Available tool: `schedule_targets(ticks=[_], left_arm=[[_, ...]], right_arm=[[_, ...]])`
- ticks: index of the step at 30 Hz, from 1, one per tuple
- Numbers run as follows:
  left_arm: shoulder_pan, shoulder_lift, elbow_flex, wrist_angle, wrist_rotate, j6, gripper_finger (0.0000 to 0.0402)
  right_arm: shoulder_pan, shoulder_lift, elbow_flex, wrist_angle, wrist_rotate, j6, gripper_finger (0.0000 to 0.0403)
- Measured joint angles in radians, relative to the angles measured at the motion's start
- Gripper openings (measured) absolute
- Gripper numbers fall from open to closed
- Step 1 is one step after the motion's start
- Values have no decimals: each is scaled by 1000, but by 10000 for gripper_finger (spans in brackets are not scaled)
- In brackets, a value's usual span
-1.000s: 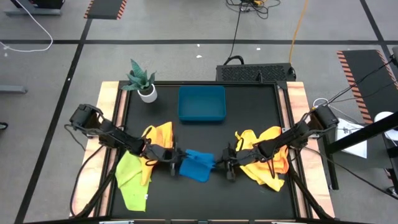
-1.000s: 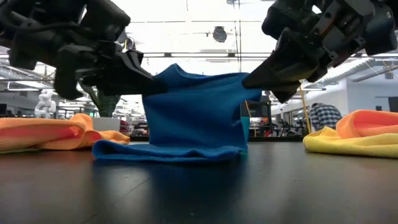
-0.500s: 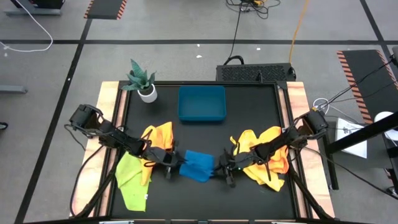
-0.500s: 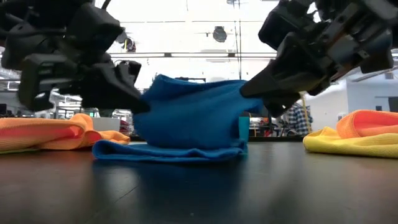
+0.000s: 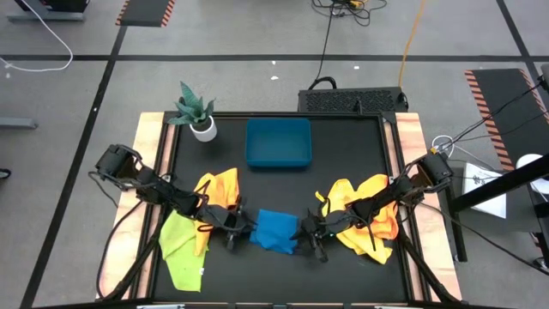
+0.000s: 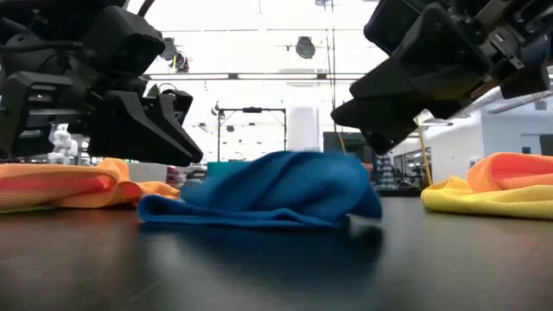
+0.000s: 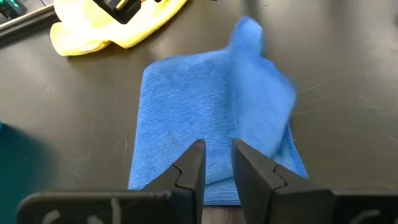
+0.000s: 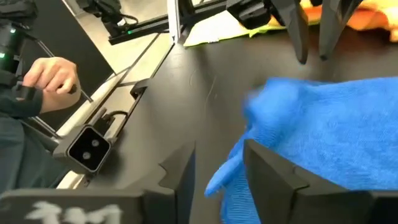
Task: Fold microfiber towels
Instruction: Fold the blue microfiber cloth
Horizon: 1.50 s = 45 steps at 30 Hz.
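Blue microfiber towel (image 5: 274,232) lies in a loose, rumpled heap on the black table (image 5: 343,163), front-centre, between the two grippers; in low view it (image 6: 268,194) humps up in the middle w/ a folded edge along the bottom, resting on the tabletop, nothing holding it. Left gripper (image 5: 238,228) sits just beside the towel's left edge, low over the table; left wrist view shows its two dark fingers (image 7: 191,169) parted by a narrow gap, above the near edge of the blue cloth (image 7: 211,124), no fabric pinched between them, so released. Right gripper (image 5: 310,233) sits just beside the towel's right edge; right wrist view shows its fingers (image 8: 267,168) spread apart w/ towel (image 8: 311,137) beyond and partly between the tips, not clamped, also let go. In low view both gripper bodies hang above the towel, left one (image 6: 164,138) and right one (image 6: 371,112), apart from the cloth. Other towels: orange + yellow pile (image 5: 219,189) under the left arm, lime green one (image 5: 178,249) spread at front-left, yellow/orange pile (image 5: 364,219) under the right arm at right side. Blue rectangular tray (image 5: 278,143) sits at back-centre, well apart from the towel; small potted plant (image 5: 197,112) at back-left corner. Right wrist view also catches a person's hand (image 8: 53,74) beyond the table edge, next to a small camera unit (image 8: 90,146) mounted on the table rim.
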Motion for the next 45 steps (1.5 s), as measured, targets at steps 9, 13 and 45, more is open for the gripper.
schedule_targets(ticks=[9, 13, 45], left_arm=[[-55, 0, 2, 11, 27, -59, 81], [-86, 0, 2, 42, 27, -99, 81], [-273, 200, 360, -345, -375, -60, 85]], right_arm=[[-1, 0, 2, -4, -22, -15, 152], [-16, -1, 2, -16, 18, -28, 153], [-140, 0, 3, -183, 112, -86, 153]])
